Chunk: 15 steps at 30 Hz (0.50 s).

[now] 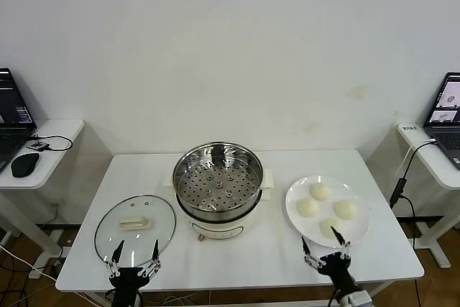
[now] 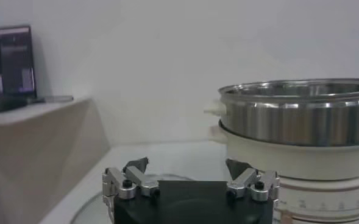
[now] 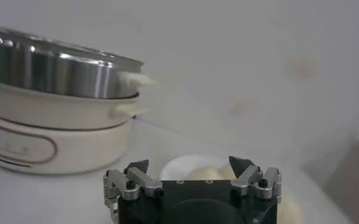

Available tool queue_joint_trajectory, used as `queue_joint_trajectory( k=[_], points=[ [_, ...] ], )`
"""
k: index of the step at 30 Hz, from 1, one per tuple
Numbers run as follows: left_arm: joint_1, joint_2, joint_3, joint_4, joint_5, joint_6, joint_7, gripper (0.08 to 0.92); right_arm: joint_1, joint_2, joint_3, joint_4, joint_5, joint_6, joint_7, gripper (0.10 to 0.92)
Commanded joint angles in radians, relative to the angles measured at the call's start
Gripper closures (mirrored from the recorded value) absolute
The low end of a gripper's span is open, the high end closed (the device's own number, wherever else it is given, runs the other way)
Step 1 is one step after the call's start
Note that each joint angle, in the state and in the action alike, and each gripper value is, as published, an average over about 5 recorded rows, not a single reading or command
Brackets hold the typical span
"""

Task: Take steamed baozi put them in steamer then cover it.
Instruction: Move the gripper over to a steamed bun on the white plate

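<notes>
The right pincer (image 1: pixel 325 251) stands wide and empty at the table (image 1: pixel 251 260) edge, with the four baozi (image 1: pixel 321 192) on the white plate (image 1: pixel 293 206) just beyond its tips. They look soft and light, likely to dent, so a gentle hold across a bun's sides seems wise. The left pincer (image 1: pixel 134 251) is equally wide, and the glass cover (image 1: pixel 135 223) lies just ahead of it. The empty steamer (image 1: pixel 218 177) sits between, farther in; the cover's cream handle (image 1: pixel 135 223) is probably the best grip.

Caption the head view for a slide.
Empty steamer between glass lid and plate of four baozi; both claws open.
</notes>
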<state>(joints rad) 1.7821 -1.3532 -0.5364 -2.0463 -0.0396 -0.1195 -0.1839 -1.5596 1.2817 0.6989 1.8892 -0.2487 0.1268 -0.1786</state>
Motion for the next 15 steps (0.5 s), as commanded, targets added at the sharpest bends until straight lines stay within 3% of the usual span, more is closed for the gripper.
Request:
queue_joint_trajectory(
  k=[1, 8, 15],
  points=[
    [0.001, 0.002, -0.005, 0.001, 0.119, -0.026, -0.002, 0.177, 0.078, -0.081, 0.054, -0.001, -0.214, -0.005, -0.011, 0.202],
    [0.003, 0.000, -0.002, 0.000, 0.163, -0.001, -0.034, 0.177, 0.226, -0.312, 0.066, -0.067, -0.262, -0.093, -0.127, 0.203],
    [-0.003, 0.003, -0.001, -0.016, 0.182, 0.040, -0.052, 0.177, 0.415, -0.556, -0.025, -0.180, -0.268, -0.162, -0.349, 0.203]
  ],
)
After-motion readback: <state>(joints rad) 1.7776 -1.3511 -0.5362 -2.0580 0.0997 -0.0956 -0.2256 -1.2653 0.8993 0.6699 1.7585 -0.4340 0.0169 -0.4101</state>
